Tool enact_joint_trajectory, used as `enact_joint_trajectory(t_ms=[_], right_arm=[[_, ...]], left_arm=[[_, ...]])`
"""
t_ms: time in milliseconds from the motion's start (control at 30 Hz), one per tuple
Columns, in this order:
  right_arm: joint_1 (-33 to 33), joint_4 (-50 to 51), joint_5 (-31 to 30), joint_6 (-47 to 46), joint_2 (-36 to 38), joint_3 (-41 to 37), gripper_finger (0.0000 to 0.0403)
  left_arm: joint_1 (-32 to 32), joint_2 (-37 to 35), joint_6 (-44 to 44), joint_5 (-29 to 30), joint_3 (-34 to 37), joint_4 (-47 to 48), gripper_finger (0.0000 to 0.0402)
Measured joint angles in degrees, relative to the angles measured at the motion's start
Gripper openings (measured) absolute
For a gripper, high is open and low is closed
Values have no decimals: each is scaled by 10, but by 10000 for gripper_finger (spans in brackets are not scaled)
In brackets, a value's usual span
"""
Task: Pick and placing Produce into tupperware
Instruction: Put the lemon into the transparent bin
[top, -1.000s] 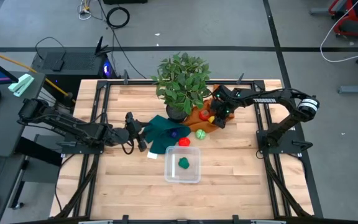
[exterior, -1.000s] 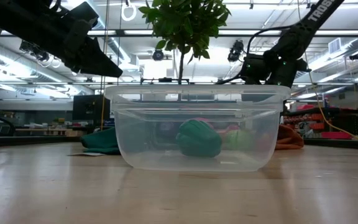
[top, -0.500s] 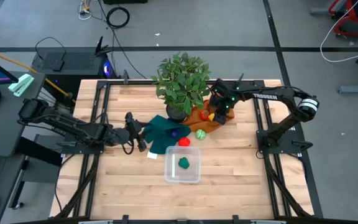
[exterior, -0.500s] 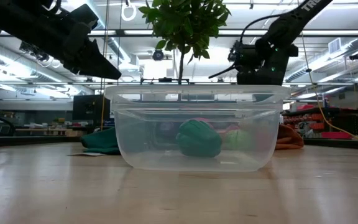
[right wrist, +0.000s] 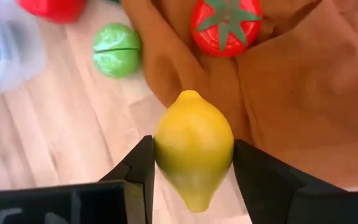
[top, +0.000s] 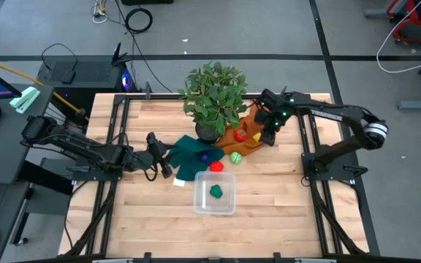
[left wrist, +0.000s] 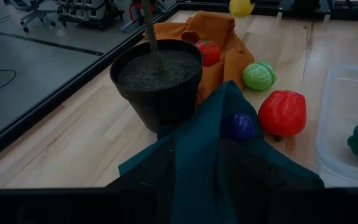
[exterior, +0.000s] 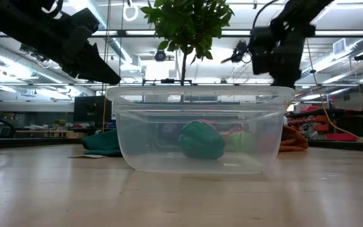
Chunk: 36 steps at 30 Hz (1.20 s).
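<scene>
The clear tupperware stands near the table's middle with a green pepper in it. My right gripper is above the orange cloth and is shut on a yellow lemon. A tomato lies on that cloth. A green cabbage and a red pepper lie on the wood. My left gripper hangs open over the folded green cloth, where a purple piece lies. My right gripper pinches the lemon between its two fingers, one on each side of its thick middle. The fingers come from above, pointing down. The lemon is lifted clear over the edge of the orange cloth.
A potted plant stands at the far middle, its black pot next to both cloths. Black frame rails run along the table's left and right sides. Bare wood lies around the tupperware toward the near edge.
My right gripper has gone up, and a little toward the table's right edge, with the lemon. The lemon now hangs clear above the orange cloth.
</scene>
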State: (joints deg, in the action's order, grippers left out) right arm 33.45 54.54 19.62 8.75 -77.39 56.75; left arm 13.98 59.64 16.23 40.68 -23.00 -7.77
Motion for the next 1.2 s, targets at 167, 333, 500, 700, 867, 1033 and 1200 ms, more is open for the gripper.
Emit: enact_joint_trajectory(t_ms=[167, 333, 500, 700, 867, 1033, 1200], right_arm=[[-36, 33, 0, -38, 78, 0, 135], [-102, 54, -1, -105, 164, 0, 135], [-198, 57, -44, -208, 247, 0, 135], [-353, 56, -145, -329, 297, 0, 135], [-474, 13, -232, -387, 292, -10, 135], [-553, -154, -265, -359, 271, -73, 135], [-577, -321, -285, -308, 227, -145, 135]], left_arm=[[0, 0, 7, 0, 0, 0, 129], [0, 0, 12, 0, 0, 0, 126], [1, 0, 12, 0, 0, 0, 131], [1, 0, 12, 0, 0, 0, 134], [1, 0, 12, 0, 0, 0, 128], [1, 0, 12, 0, 0, -1, 127], [1, 0, 11, 0, 0, -1, 133]])
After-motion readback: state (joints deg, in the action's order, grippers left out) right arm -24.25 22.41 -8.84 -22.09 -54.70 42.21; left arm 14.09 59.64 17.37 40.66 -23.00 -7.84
